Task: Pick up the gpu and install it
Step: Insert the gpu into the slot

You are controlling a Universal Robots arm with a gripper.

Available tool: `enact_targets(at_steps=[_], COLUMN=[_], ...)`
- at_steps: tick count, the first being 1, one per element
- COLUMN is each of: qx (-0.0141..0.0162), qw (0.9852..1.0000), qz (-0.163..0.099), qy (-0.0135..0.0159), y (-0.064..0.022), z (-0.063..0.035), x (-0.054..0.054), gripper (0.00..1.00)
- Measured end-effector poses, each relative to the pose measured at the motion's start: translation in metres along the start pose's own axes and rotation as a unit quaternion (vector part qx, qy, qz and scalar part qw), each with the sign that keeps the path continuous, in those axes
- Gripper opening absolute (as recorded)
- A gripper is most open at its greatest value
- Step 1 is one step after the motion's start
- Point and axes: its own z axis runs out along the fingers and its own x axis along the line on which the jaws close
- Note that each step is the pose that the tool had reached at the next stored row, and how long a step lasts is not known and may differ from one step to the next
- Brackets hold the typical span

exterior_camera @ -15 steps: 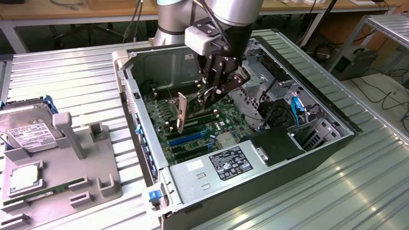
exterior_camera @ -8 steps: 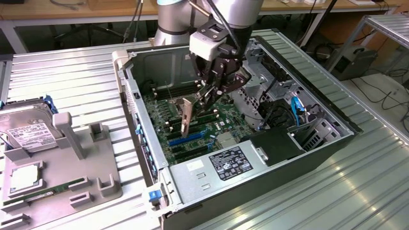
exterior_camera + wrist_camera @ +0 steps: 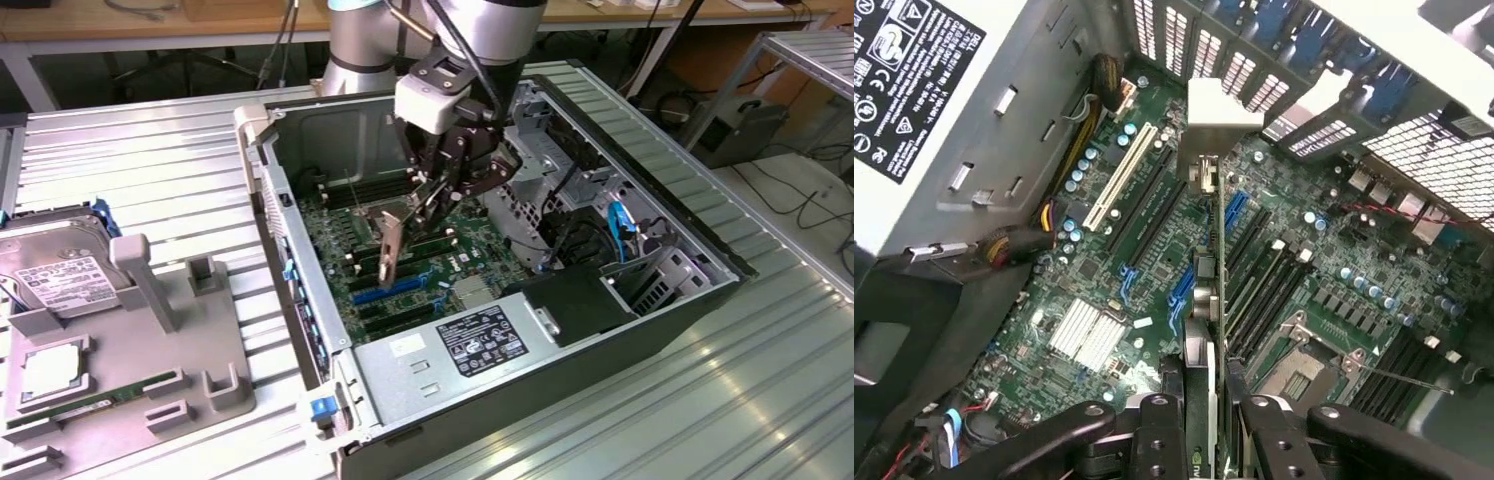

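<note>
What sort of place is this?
Likely a robotics lab bench for computer assembly: an open PC case lies on a slatted metal table, a grey fixture holds a hard drive, and the gripper holds the gpu over the motherboard.

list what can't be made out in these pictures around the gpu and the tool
- Exterior view: whether the lower edge of the gpu touches the motherboard; it is too small to tell, and the tool covers the card's upper part.
- Wrist view: the gpu stands edge-on, so it hides its own faces and lower edge.
- Wrist view: the tool body is cut off by the picture's edge.
- Exterior view: the hard drive is cut off by the left edge.
</note>
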Motion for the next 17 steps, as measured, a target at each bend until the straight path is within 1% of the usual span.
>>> enact_targets(at_steps=[5, 9, 12, 15, 17], qx=[0.0007, 0.0013, 0.0017, 0.002, 0.0022], qw=[0.9994, 0.9981, 0.9968, 0.9949, 0.9928], qz=[0.035, 0.061, 0.08, 0.101, 0.12], qy=[0.0001, 0.0002, 0.0002, 0.0004, 0.0003], y=[0.0001, 0.0001, 0.0002, 0.0002, 0.0002], z=[0.0037, 0.0067, 0.0085, 0.0098, 0.0105], x=[0.0, 0.0001, 0.0001, 0.0001, 0.0001], gripper=[0.26, 0.26, 0.26, 0.26, 0.26])
